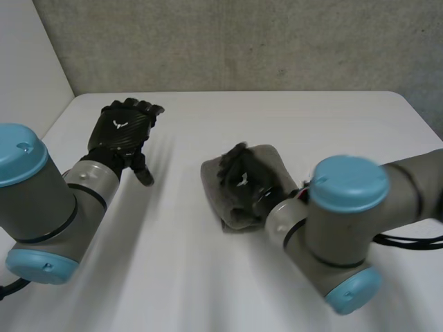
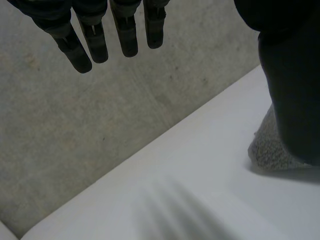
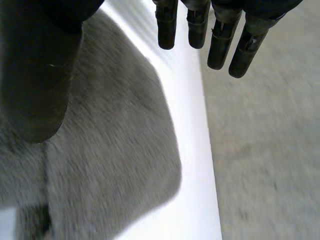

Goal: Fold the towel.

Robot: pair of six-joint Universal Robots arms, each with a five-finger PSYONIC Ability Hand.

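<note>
- The towel [image 1: 268, 160] is grey, nubbly cloth folded into a small, thick pad with rounded corners. It lies flat on the worktop [image 1: 201, 277], a little right of the middle.
- The worktop is smooth, matt white. Behind it stands a rough, mottled grey wall [image 1: 242, 41].
- The right hand [image 1: 241, 181], black and hard-shelled, is over the towel's near part and hides it from the head view. Its fingers [image 3: 220, 42] are straight and reach past the towel's edge, so the hand is open and grips nothing. I cannot tell whether the palm touches the cloth.
- The left hand [image 1: 123, 131] is well apart from the towel, over the far left of the worktop. Its fingers [image 2: 125, 35] are straight and hold nothing.
- The right arm [image 1: 346, 228] covers the worktop just beside the towel.
</note>
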